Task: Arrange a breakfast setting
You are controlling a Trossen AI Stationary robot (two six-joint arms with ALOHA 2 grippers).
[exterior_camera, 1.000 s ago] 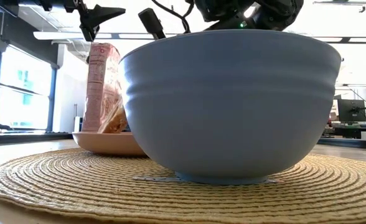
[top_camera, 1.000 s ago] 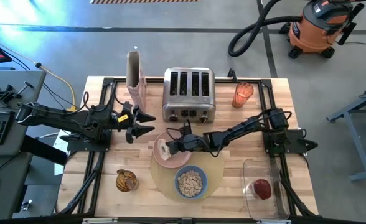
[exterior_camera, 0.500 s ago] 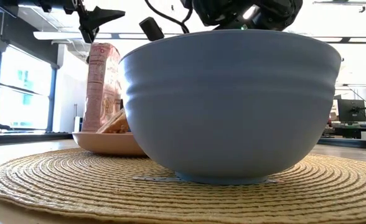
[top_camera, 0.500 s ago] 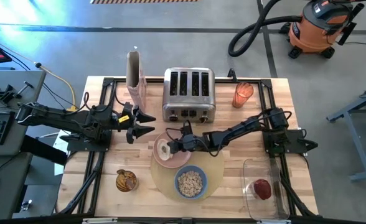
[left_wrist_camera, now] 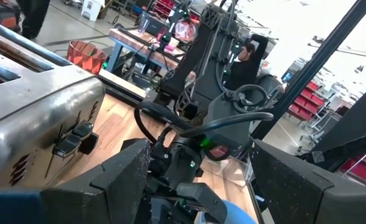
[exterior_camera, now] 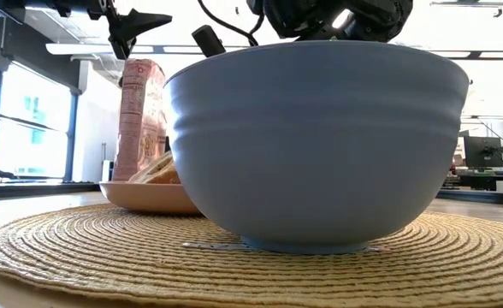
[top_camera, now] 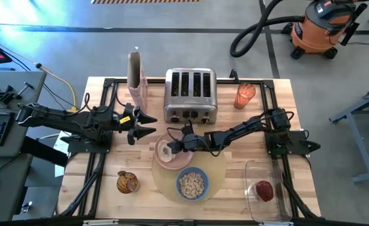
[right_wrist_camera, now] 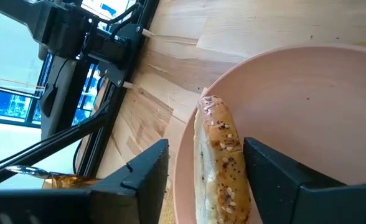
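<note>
High view puts the right tool (top_camera: 171, 147) at about nine o'clock from the middle of the worktop (top_camera: 103, 182), directly over the pink plate (top_camera: 160, 157). Its two fingers stand apart on either side of the bagel half (top_camera: 165, 151), which in the right wrist view lies on the plate's inner slope and looks set down, no longer pinched. The left tool (top_camera: 148, 124), also with its fingers apart, waits at ten o'clock, just off the plate, holding nothing.

The step in hand appears to be releasing the bagel. To do it well, the fingers should probably spread clear of the crust before lifting, then rise straight up so neither one drags the bagel off the plate or tips it over the rim. A sideways exit risks nudging the plate against the blue bowl (top_camera: 191, 184).

The bagel half is golden brown, with dark and pale seeds on its crust and a pale cut face. The plate overlaps the round tan placemat (top_camera: 219, 169) at its ten o'clock edge, and the bowl, full of cereal (top_camera: 191, 183), sits on the mat at six o'clock. The red fruit (top_camera: 264, 190) lies in a clear tray (top_camera: 252, 202) at four o'clock, well apart from the setting.
</note>
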